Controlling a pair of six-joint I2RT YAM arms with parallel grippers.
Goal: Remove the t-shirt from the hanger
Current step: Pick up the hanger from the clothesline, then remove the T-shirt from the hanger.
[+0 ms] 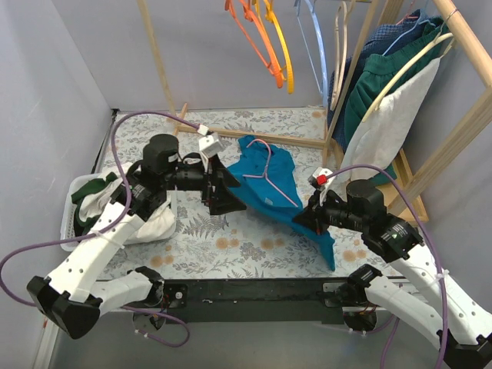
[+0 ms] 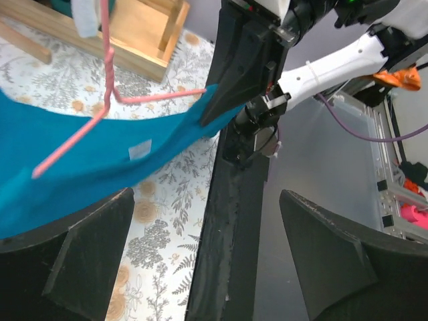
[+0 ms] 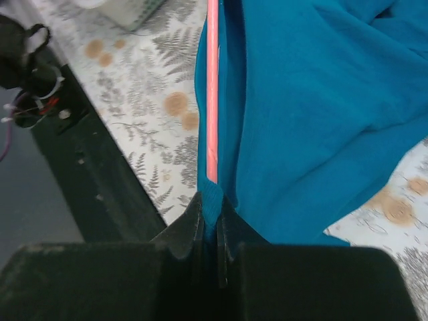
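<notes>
t-shirt point(image 1: 273, 192) over the table point(image 1: 231, 246) between left gripper point(image 1: 229, 194) and right gripper point(image 1: 309, 218), hanger point(image 1: 267, 173) held over it by the right gripper, basket point(image 1: 69, 219) left of the left gripper, clothes rack point(image 1: 461, 31) beyond the right gripper

Your table point(image 1: 231, 238) is covered with a pale cloth printed with ferns and flowers. At its left edge sits a white basket point(image 1: 68, 231) heaped with green and white laundry. The wooden base point(image 1: 254, 137) of the clothes rack lies along the far side, and a black rail point(image 1: 254, 290) runs along the near edge. Toward the right, the t-shirt point(image 1: 269, 184) sags over the middle, and its lower corner seems to touch the cloth.
</notes>
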